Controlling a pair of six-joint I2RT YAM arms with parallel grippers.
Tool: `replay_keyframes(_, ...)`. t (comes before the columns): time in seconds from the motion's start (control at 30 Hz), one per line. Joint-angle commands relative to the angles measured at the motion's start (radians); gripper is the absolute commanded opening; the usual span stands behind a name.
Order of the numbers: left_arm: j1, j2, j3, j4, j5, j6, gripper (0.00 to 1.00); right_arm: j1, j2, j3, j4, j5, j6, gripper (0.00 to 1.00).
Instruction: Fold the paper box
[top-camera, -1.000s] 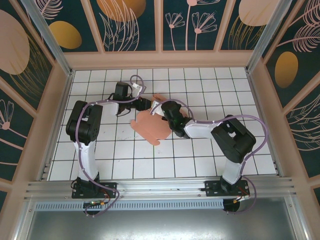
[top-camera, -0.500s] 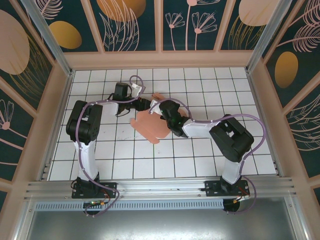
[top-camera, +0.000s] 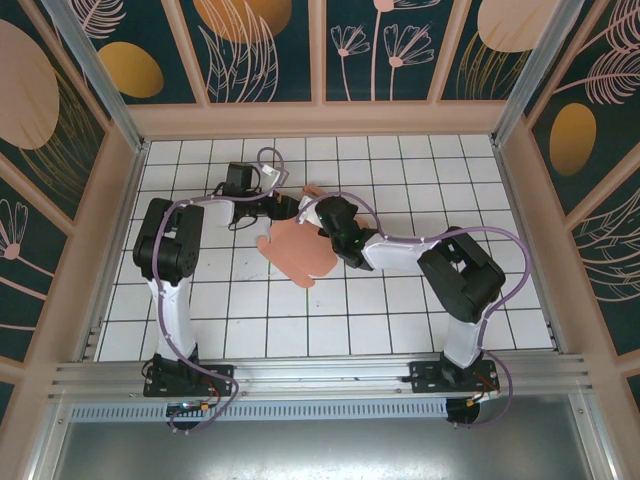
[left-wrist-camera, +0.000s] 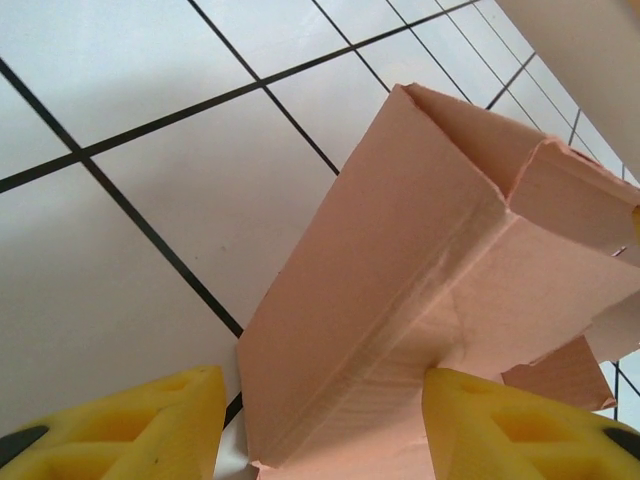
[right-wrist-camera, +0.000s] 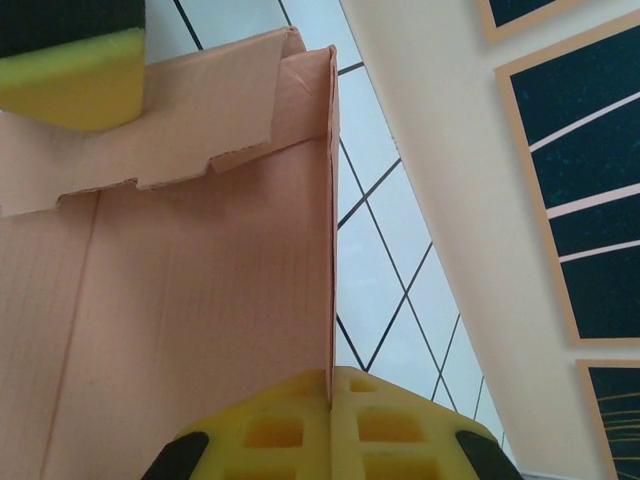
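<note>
Your right gripper has its yellow pads pinched together on the thin upright edge of the paper box, probably to stand that wall up and anchor the card while the other side gets worked. Your left gripper meets the box from the opposite side with its jaws parted: a creased panel runs down between the two pads, with a gap on one side, so it straddles the fold and does not look clamped. The salmon-pink card sits mid-table, partly raised between the two wrists, with tabs splayed towards you. It rests on the white tiled table with dark grid lines, inside peach-framed walls of dark teal floral panels.
</note>
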Motion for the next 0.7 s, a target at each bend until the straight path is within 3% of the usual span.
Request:
replay_keyframes(0.0, 0.008, 0.038, 0.045, -0.044, 0.067, 0.043, 0.54, 0.001, 0.028, 0.040, -0.041, -0.019, 0.033, 0.00)
replay_keyframes(0.13, 0.016, 0.045, 0.045, -0.050, 0.034, 0.040, 0.55, -0.006, 0.049, 0.084, -0.088, 0.004, 0.063, 0.00)
replay_keyframes(0.3, 0.043, 0.040, 0.021, 0.035, 0.016, -0.029, 0.65, -0.006, 0.069, 0.108, -0.109, -0.001, 0.073, 0.00)
replay_keyframes(0.67, 0.060, 0.083, 0.101, -0.021, 0.085, 0.009, 0.60, -0.008, 0.069, 0.124, -0.128, -0.025, 0.073, 0.00)
